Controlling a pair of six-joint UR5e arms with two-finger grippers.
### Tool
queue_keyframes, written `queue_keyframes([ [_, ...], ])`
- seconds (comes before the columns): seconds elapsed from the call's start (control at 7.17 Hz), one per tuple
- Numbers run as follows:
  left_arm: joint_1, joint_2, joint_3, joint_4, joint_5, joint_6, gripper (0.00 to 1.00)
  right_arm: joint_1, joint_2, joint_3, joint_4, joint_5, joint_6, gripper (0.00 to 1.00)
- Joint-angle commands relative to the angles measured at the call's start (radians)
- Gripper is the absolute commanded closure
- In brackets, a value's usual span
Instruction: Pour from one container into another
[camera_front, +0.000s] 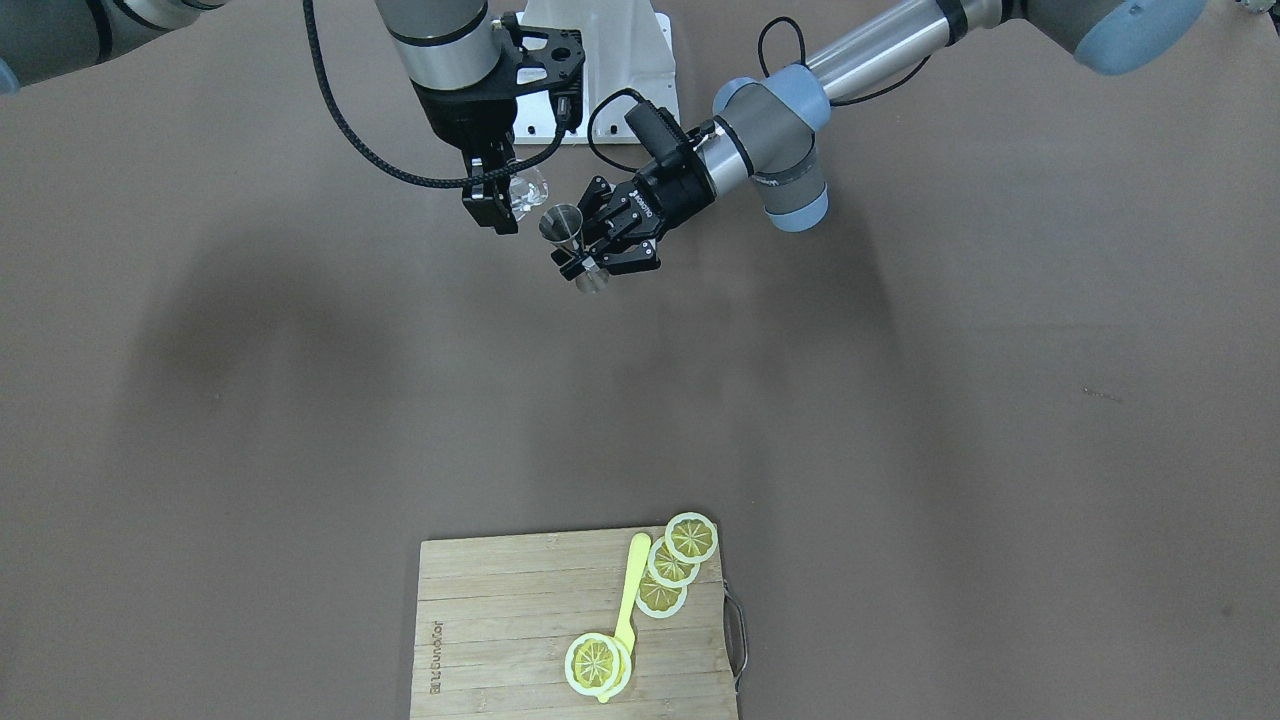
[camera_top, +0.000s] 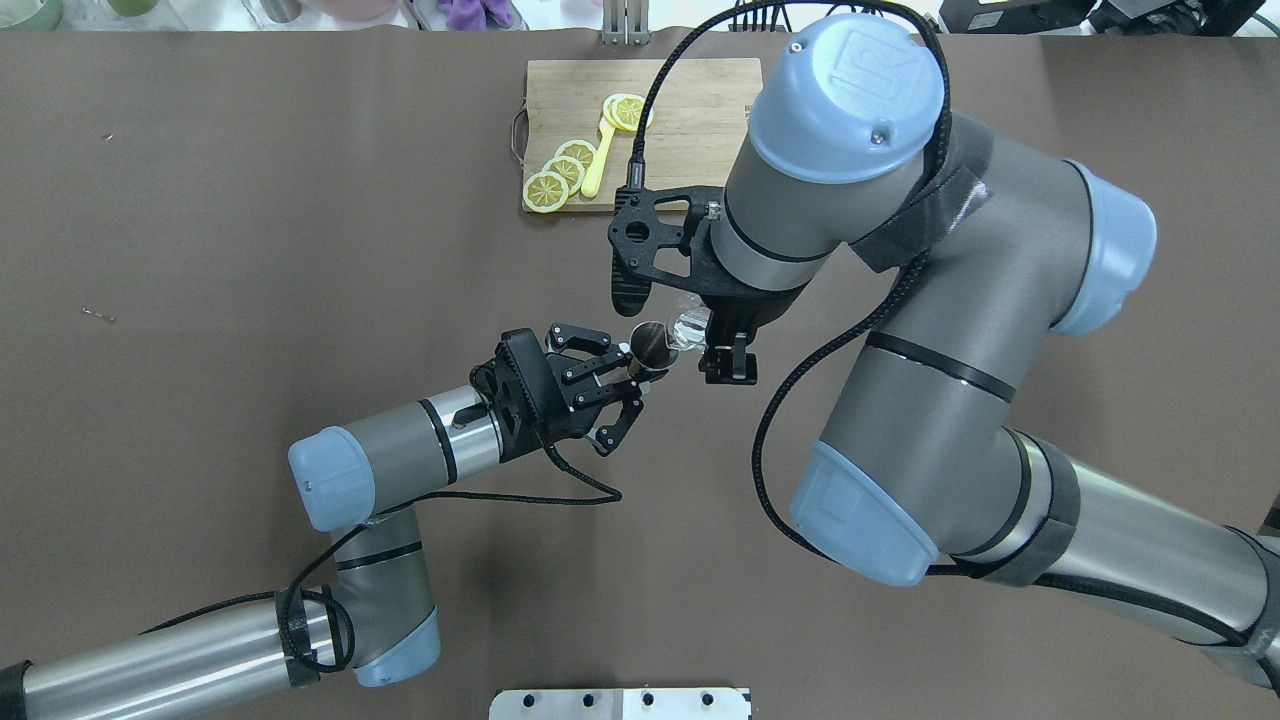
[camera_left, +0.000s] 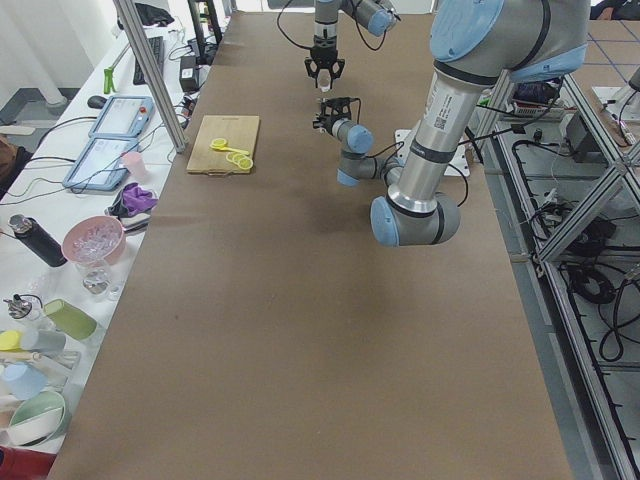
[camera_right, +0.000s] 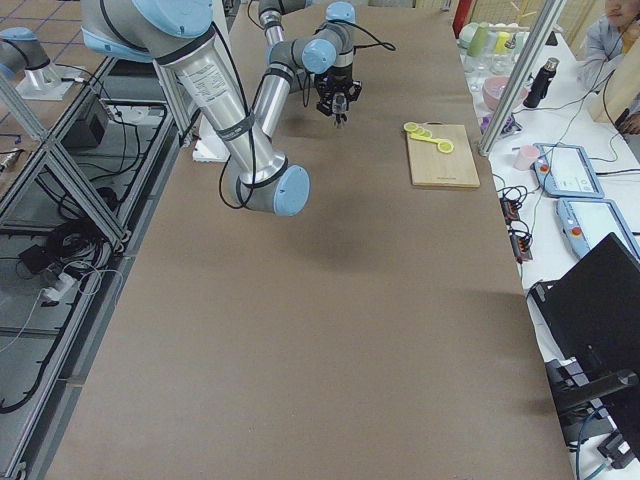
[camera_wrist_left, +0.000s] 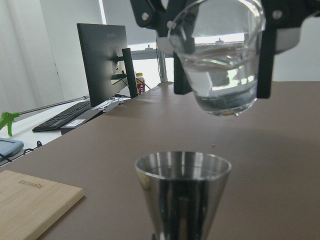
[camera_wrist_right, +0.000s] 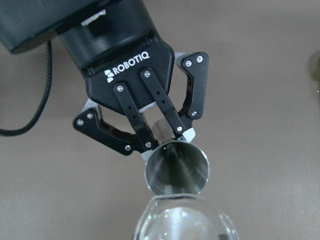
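My left gripper (camera_front: 582, 258) is shut on the waist of a steel jigger (camera_front: 562, 222) and holds it upright above the table. In the overhead view the jigger (camera_top: 652, 342) sits between the left gripper's fingers, its open mouth facing up. My right gripper (camera_front: 505, 200) is shut on a clear glass (camera_front: 527, 188) holding some water. The glass (camera_wrist_left: 220, 60) hangs slightly tilted, just above and beyond the jigger (camera_wrist_left: 182, 192). The right wrist view shows the glass rim (camera_wrist_right: 185, 220) next to the jigger's mouth (camera_wrist_right: 176, 170).
A wooden cutting board (camera_front: 500, 640) with lemon slices (camera_front: 692, 537) and a yellow utensil (camera_front: 630, 590) lies at the table's far side from the robot. A white mounting plate (camera_front: 600, 70) sits by the robot's base. Cups and bowls (camera_left: 90, 240) crowd the operators' side bench.
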Motion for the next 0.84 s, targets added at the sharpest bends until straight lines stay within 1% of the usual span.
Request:
queue_keyframes([
  [0.0,0.002,-0.001,0.001,0.0,0.0,0.0,1.0,-0.001,0.04,-0.048,-0.002,-0.007,-0.002,1.0],
  [0.28,0.002,-0.001,0.001,0.0,0.0,0.001,1.0,-0.002,0.046,-0.031,-0.054,-0.015,-0.04,1.0],
  [0.7,0.0,-0.001,0.003,0.0,0.0,0.002,1.0,-0.016,0.046,-0.017,-0.077,-0.047,-0.106,1.0],
])
